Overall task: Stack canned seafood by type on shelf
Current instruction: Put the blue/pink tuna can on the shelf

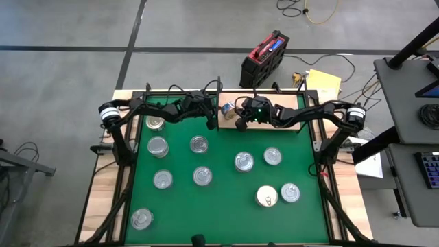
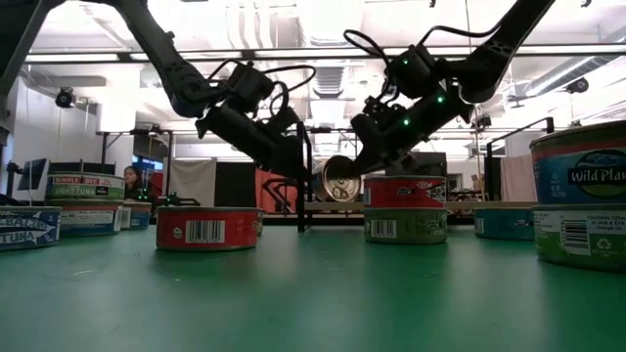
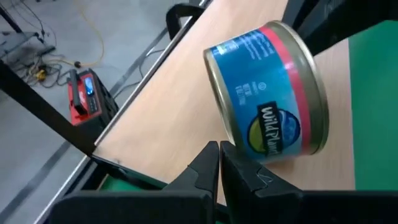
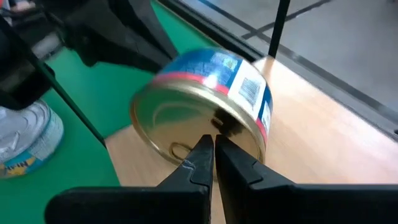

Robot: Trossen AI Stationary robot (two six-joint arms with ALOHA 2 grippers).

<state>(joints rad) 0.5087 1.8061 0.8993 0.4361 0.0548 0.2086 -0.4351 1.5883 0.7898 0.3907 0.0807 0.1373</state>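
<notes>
- Left wrist view: blue Wild Planet can [image 3: 267, 93] lies tipped on its side on the wooden shelf [image 3: 168, 106], at its green-mat end.
- Left gripper [image 3: 221, 163] and right gripper [image 4: 211, 155] flank the can, fingers pressed together, holding nothing.
- Risk: a nudge could roll the can off the shelf.

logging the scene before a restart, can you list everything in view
upright cans: more than ten, mostly silvery lids, spread over the mat
tipped can: one, blue and red label, gold lid, on its side at the shelf's left end
shelf: one, pale wood, far edge of the mat
mat: one, green, on the table
case: one, red and black, floor beyond the table
person: one, far background, low view
left tool: one, dark, shut, by the tipped can's side
right tool: one, dark, shut, at its lid
</notes>
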